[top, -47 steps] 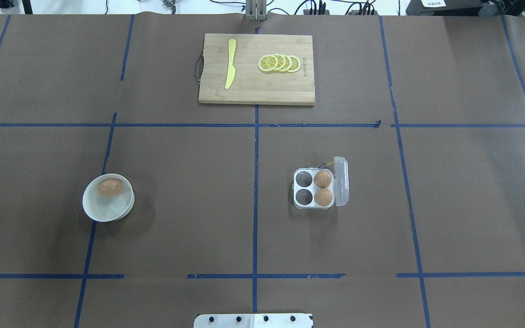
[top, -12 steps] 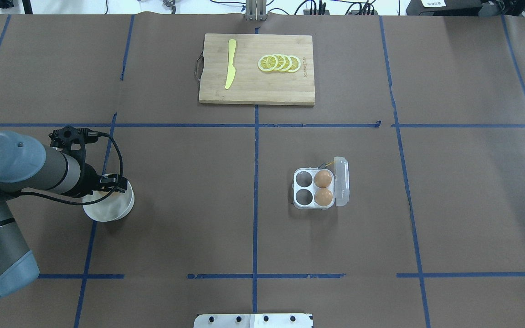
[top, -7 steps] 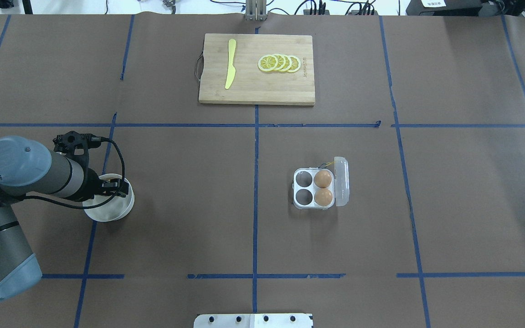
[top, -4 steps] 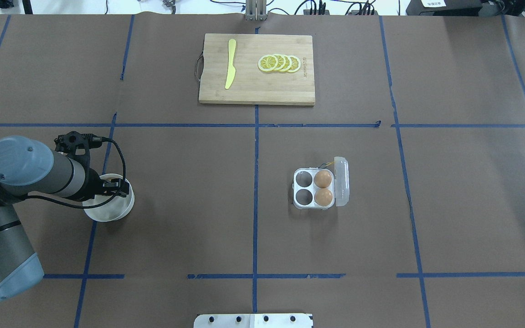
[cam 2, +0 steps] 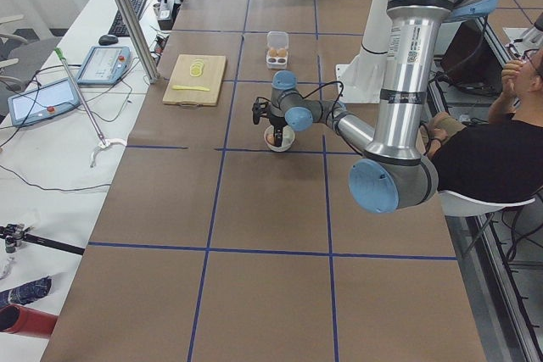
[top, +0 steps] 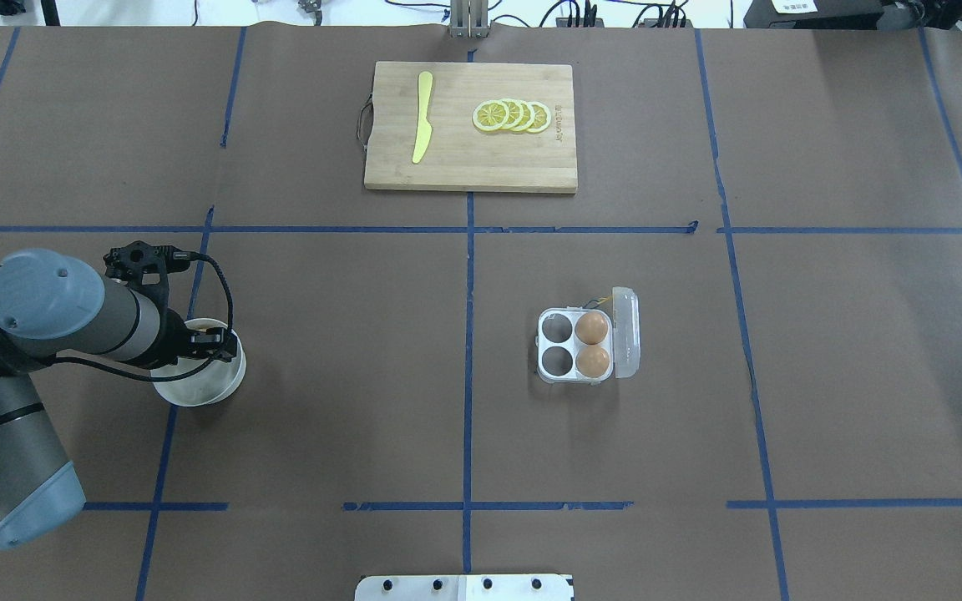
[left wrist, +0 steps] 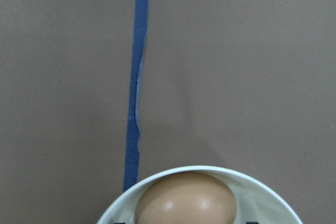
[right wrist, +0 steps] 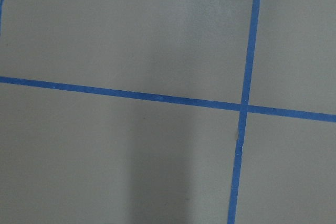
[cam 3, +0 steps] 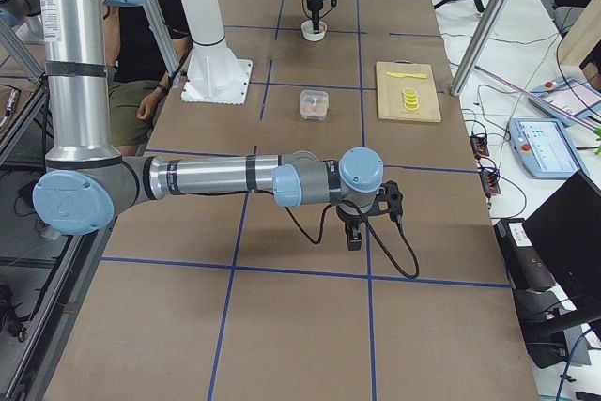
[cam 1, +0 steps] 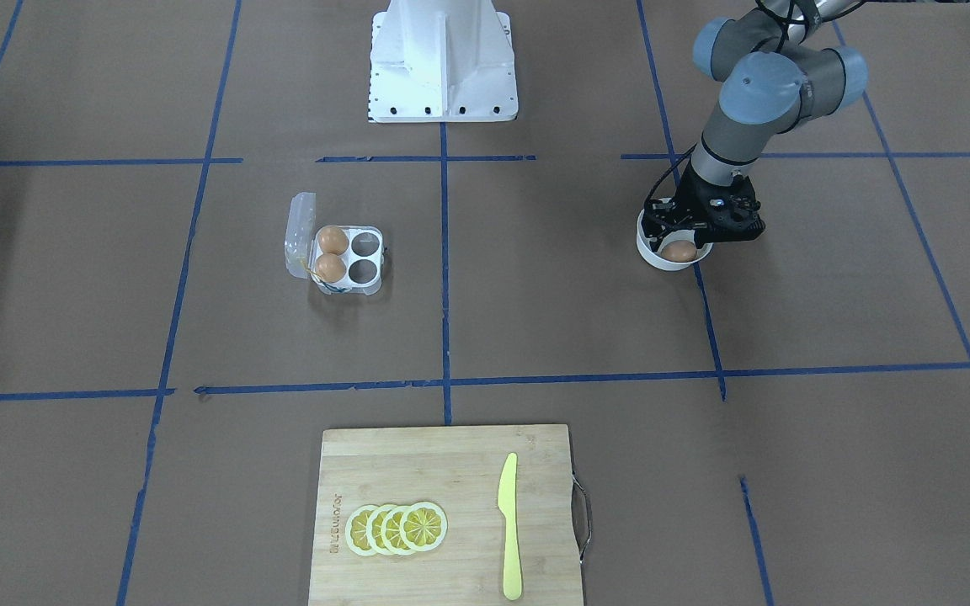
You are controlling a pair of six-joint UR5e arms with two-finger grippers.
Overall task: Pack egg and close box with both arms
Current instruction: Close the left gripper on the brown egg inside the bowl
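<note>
The egg [cam 1: 679,251] lies in a round white bowl [cam 1: 652,257] on the robot's left side of the table. It fills the bottom of the left wrist view [left wrist: 185,199], inside the bowl's rim [left wrist: 210,170]. My left gripper [cam 1: 682,239] is down in the bowl, open, with its fingers either side of the egg. In the overhead view the left gripper [top: 199,344] hides the egg. The box [top: 556,345] stands open, lid [top: 627,332] upright, with two brown eggs in two cells. My right gripper [cam 3: 354,230] hangs low over bare table; I cannot tell its state.
A wooden cutting board [top: 470,159] with lemon slices [top: 512,115] and a yellow knife [top: 422,117] lies at the far middle. The white pedestal [cam 1: 443,59] stands at the robot's edge. An operator [cam 2: 496,150] sits beside the table.
The left arm has come in from the left and lowered its gripper into the bowl over the egg. In the last second it shifted only slightly. The box has not moved.
</note>
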